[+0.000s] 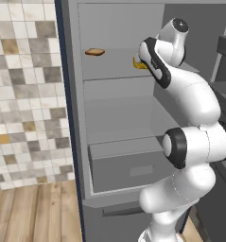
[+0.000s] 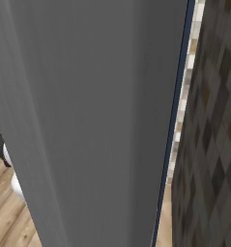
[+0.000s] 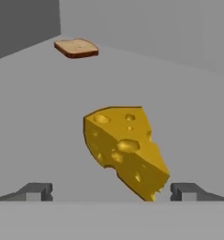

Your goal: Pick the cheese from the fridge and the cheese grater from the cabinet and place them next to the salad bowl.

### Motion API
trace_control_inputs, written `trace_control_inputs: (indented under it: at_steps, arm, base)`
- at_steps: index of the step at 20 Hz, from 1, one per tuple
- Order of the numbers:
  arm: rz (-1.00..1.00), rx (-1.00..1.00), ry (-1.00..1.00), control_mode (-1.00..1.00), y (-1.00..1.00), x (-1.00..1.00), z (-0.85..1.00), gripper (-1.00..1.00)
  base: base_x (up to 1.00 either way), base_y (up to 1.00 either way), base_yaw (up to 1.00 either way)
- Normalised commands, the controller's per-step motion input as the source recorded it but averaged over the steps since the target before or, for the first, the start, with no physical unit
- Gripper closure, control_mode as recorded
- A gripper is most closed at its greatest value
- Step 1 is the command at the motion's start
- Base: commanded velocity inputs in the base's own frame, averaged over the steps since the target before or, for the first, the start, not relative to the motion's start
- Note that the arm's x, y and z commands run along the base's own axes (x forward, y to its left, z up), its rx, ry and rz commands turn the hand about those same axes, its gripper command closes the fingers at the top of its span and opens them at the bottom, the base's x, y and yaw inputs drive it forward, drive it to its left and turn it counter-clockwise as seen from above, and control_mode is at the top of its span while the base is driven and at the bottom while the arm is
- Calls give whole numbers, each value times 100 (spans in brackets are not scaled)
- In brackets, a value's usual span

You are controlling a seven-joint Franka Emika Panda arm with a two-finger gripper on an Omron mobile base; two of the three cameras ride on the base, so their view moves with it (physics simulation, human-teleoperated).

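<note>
The fridge (image 1: 119, 118) stands open, with grey shelves, a grey drawer and a dark navy edge. On its upper shelf lies the cheese (image 3: 125, 147), a yellow-orange wedge with holes; in the left base view a sliver of the cheese (image 1: 139, 64) peeks out from behind my arm. My gripper (image 3: 112, 192) is open just in front of the wedge, its fingertips (image 3: 38, 191) wide apart on either side and not touching it. The cheese grater and the salad bowl are out of view.
A flat brown bread slice (image 1: 94, 52) lies further back on the same shelf, also seen as the bread slice (image 3: 76, 48). The fridge door (image 2: 88, 120) blocks the right base view. A tiled wall (image 1: 24, 94) and wooden floor (image 1: 34, 212) lie to the left.
</note>
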Motion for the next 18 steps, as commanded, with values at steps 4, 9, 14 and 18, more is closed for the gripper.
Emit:
trace_control_inputs:
  at_steps: [4, 9, 14, 18]
  arm:
    - [0, -4, 0, -100, 6, 21, 0, -100]
    - [0, -4, 0, -100, 2, 29, -14, -100]
    - [0, -4, 0, -100, 1, 24, -15, -100]
    - [0, -4, 1, -100, 0, 13, -11, -100]
  base:
    - [0, 0, 0]
    - [0, 0, 0]
    - [0, 0, 0]
    - [0, 0, 0]
